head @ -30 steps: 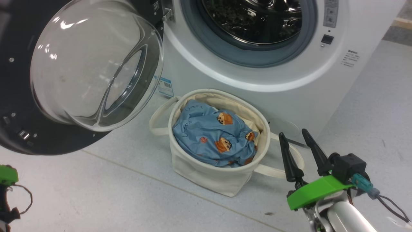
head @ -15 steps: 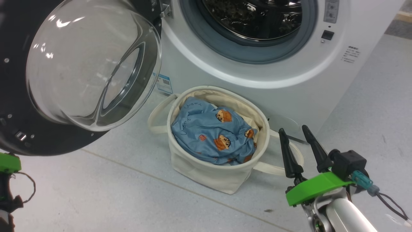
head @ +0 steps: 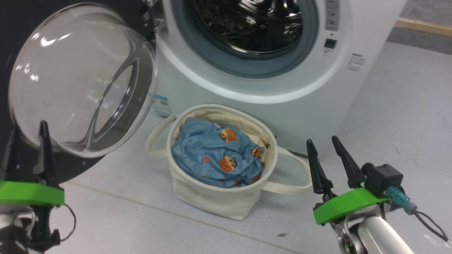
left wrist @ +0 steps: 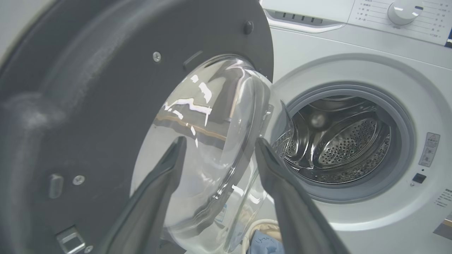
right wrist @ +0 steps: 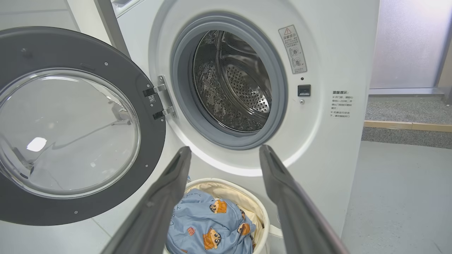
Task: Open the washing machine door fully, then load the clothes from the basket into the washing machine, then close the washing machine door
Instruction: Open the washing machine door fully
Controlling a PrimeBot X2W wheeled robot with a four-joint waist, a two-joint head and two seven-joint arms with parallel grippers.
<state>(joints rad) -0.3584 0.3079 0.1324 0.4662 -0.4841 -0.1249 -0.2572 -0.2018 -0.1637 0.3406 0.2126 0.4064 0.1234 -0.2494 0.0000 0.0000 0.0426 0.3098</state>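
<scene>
The white washing machine (head: pixel 226 88) stands with its steel drum (head: pixel 247 24) exposed. Its round black door (head: pixel 81 77) with the bulging glass bowl hangs swung out to the left. On the floor below the opening sits the cream basket (head: pixel 212 201), holding the light blue clothes (head: pixel 215 158) with cartoon faces. My left gripper (head: pixel 28 128) is open at the lower left, just in front of the door's lower rim; the left wrist view has its fingers (left wrist: pixel 155 190) apart before the glass. My right gripper (head: pixel 322 140) is open right of the basket, holding nothing, and points at the washer (right wrist: pixel 317 141) above the clothes (right wrist: pixel 208 225).
Grey floor (head: pixel 141 225) stretches in front of the basket and to the right of the washer. A wooden strip (head: pixel 423 26) edges a darker raised area at the back right. The basket's strap handle (head: pixel 293 187) loops out toward my right gripper.
The head camera has shifted, moving the whole scene left. My left gripper has moved rightward into view with its fingers now apart. The right gripper has held its place.
</scene>
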